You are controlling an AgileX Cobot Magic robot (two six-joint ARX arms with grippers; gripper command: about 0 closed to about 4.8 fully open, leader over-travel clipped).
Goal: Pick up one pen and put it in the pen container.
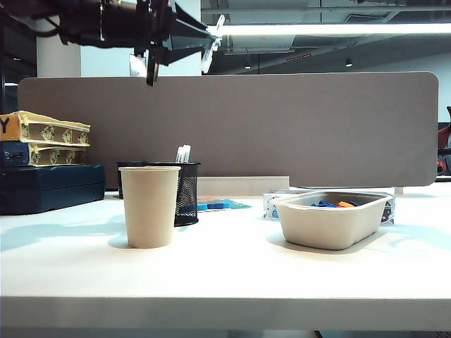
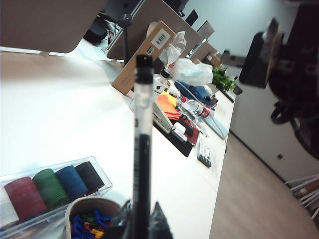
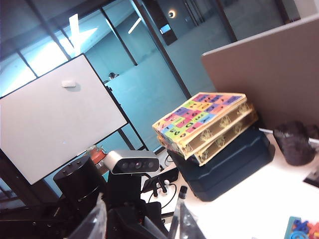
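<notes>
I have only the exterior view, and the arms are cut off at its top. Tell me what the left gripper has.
Observer: The left gripper is shut on the pen, which lies crosswise to its fingers.
Operator: Report the right gripper.
Observer: The right gripper is open, with nothing between its fingers.
Operator: Describe the clear box beside the tray.
Observer: The clear box next to the tray holds thread spools: red, green, blue and black.

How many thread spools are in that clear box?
4 visible, side by side in the clear box: dark red spool, green spool, blue spool, black spool. Others may be cut off.
</notes>
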